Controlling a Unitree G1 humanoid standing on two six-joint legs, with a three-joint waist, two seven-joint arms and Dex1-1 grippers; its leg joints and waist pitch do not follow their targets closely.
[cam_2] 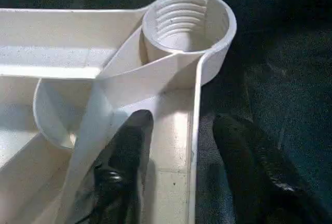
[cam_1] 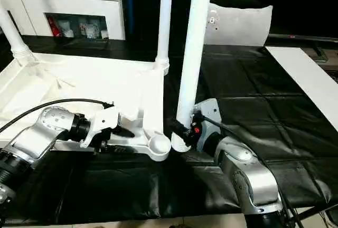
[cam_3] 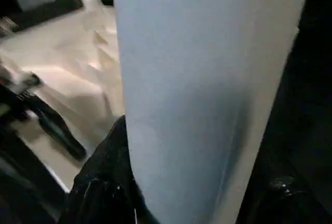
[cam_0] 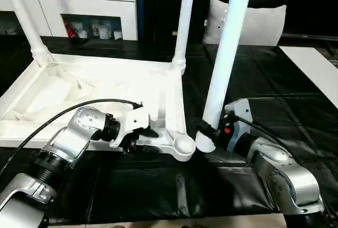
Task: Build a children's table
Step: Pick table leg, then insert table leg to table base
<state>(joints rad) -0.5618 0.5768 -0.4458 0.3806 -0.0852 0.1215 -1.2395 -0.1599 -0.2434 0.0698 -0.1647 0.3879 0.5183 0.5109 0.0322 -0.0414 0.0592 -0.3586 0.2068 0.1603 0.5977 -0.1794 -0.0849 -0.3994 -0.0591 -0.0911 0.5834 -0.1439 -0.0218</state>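
1. The white table top (cam_0: pixel 95 88) lies upside down on the black cloth (cam_0: pixel 158 186), two legs already upright in its far corner sockets
2. The left gripper (cam_2: pixel 179 146) straddles the top's near rim, one finger (cam_2: pixel 122 151) inside the frame, the other outside on the cloth; whether they pinch the rim I cannot tell
3. The empty threaded socket (cam_2: pixel 184 24) sits at the near corner
4. The right gripper (cam_0: pixel 207 131) clasps a third leg (cam_0: pixel 227 54) near its foot, upright just beside that socket
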